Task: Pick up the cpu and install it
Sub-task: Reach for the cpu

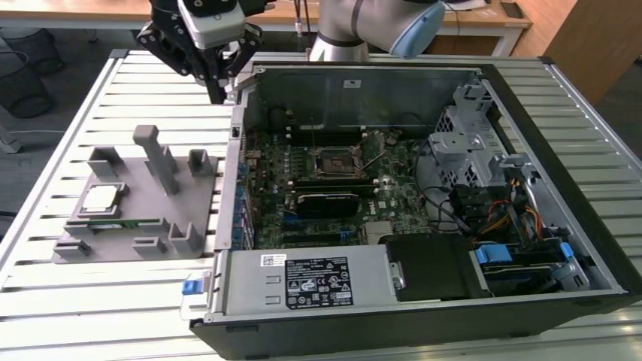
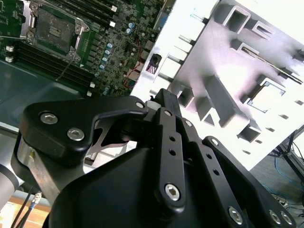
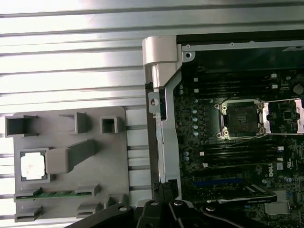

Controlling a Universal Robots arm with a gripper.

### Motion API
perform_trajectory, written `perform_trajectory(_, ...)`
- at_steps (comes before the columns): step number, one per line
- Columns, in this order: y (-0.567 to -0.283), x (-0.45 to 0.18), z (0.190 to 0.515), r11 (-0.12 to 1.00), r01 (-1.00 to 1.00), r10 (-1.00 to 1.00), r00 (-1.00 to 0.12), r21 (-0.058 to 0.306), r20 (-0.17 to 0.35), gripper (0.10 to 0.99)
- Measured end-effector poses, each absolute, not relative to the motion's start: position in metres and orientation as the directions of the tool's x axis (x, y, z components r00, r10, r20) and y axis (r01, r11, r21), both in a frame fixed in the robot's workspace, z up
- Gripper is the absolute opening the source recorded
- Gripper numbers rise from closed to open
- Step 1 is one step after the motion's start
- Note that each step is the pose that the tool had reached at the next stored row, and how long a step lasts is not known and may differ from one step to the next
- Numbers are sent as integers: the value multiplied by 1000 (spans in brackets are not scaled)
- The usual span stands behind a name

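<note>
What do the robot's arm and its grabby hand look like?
The arm is a smooth silvery-grey tube with a pale blue round cap at a joint. Its gripper is black, built of jointed bars dotted with shiny silver screws.

Probably a robotics lab or workshop: a slatted metal counter [image 1: 120, 316] carries an opened computer case [image 1: 401, 320] and a grey fixture [image 1: 191, 218], with a robot arm [image 1: 346, 30], wooden desks [image 1: 60, 11] and wire bins [image 1: 25, 83] behind.
</note>
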State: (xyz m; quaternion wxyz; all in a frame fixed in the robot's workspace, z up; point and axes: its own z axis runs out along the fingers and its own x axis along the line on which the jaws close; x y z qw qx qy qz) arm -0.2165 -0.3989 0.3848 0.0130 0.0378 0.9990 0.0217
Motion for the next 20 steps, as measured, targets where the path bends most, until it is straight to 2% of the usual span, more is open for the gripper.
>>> perform_trajectory(20,-399,-228,384,996,75,76,-997,44,-24,106)
